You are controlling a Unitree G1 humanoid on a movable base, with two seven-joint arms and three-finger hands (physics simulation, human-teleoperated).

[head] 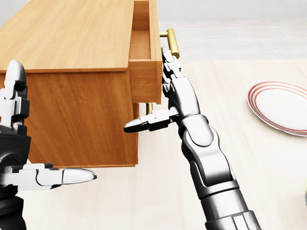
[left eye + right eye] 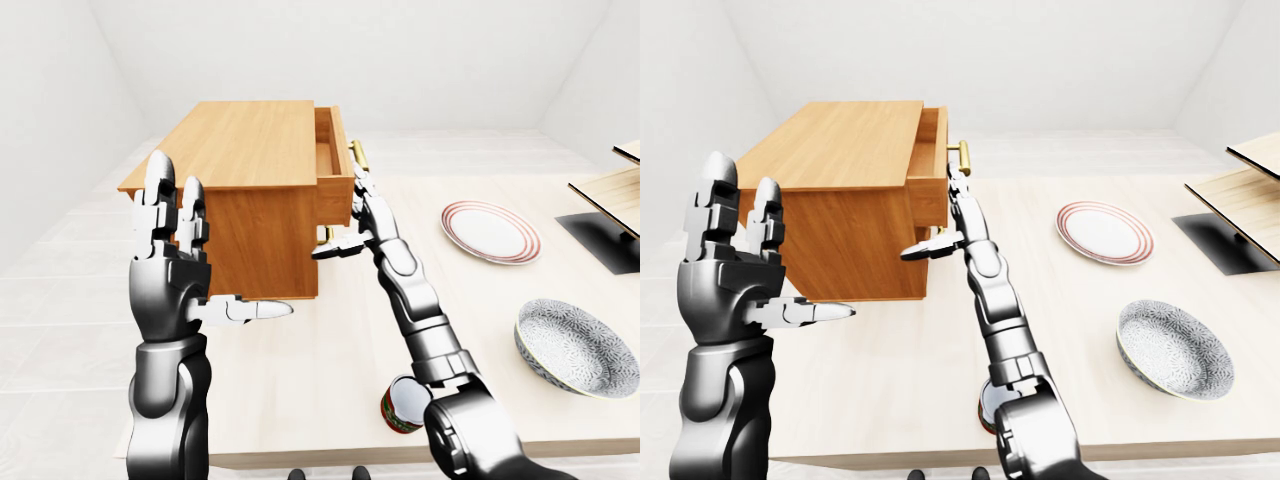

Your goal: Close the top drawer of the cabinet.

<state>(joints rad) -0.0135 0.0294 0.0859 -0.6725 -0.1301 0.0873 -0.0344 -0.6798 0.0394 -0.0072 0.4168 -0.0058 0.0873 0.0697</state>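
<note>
A wooden cabinet stands on the pale table, at the upper left of the head view. Its top drawer sticks out a short way to the right, with a brass handle on its face. My right hand is open, its fingers laid flat against the drawer face just below that handle. The thumb points left under the drawer, across the lower drawer's brass handle. My left hand is open and raised at the left, apart from the cabinet's side.
To the right on the table lie a red-rimmed plate and a patterned bowl. A red can stands near the table's bottom edge beside my right forearm. A wooden shelf on a black base is at the far right.
</note>
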